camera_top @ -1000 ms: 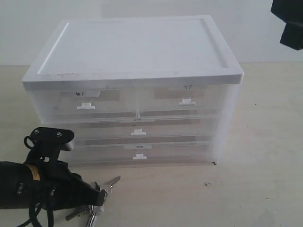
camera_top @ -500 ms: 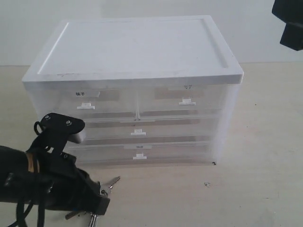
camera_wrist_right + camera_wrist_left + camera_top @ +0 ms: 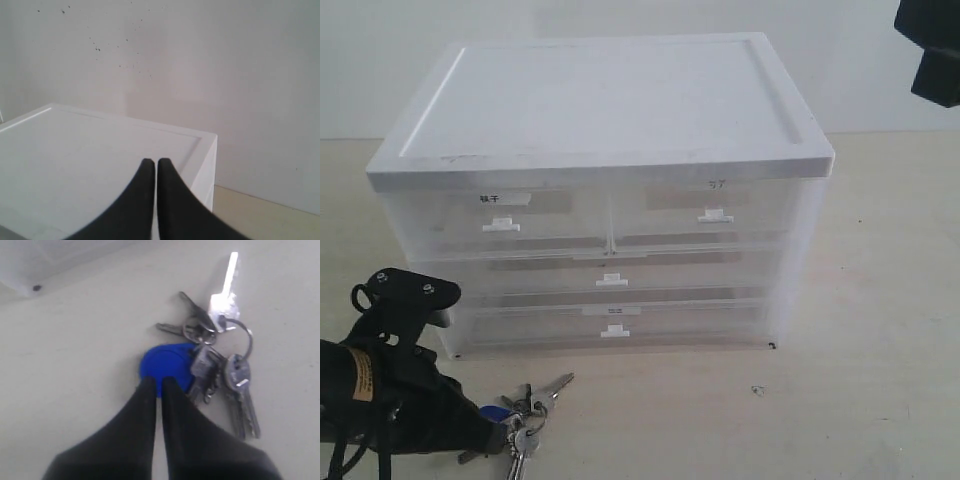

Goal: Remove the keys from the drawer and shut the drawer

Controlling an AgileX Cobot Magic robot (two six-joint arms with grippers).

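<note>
**Keys on the bench, labelled drawer pushed in**

The keys [image 3: 525, 425] lie flat on the bench [image 3: 840, 400], outside the drawer cabinet [image 3: 600, 100] and just in front of its lower left corner. The left wrist view shows the bunch fanned out: several silver-grey keys [image 3: 220, 360] on a ring, with the round blue fob [image 3: 165, 365] nearest the left gripper [image 3: 159, 382].

That gripper is clenched, its two black fingers [image 3: 145, 405] pressed together with only a thin slit between them. The tips sit right at the edge of the fob. Whether they pinch that edge or merely touch it cannot be told. In the exterior view the left gripper [image 3: 498, 435] hangs low over the bench, with the blue fob [image 3: 492, 411] at its tip.

The drawer [image 3: 620, 322], which is the lowest full-width one with a white label strip above its tab handle, sits flush with the cabinet front. The plain full-width drawer [image 3: 611, 270] above it and the two half-width drawers on top are also flush.

The right gripper [image 3: 154, 162] is clenched on nothing and hovers high off to the right and in front of the cabinet. In the exterior view the right arm [image 3: 930, 45] shows only as a dark shape in the upper right corner, well apart from the keys.
</note>
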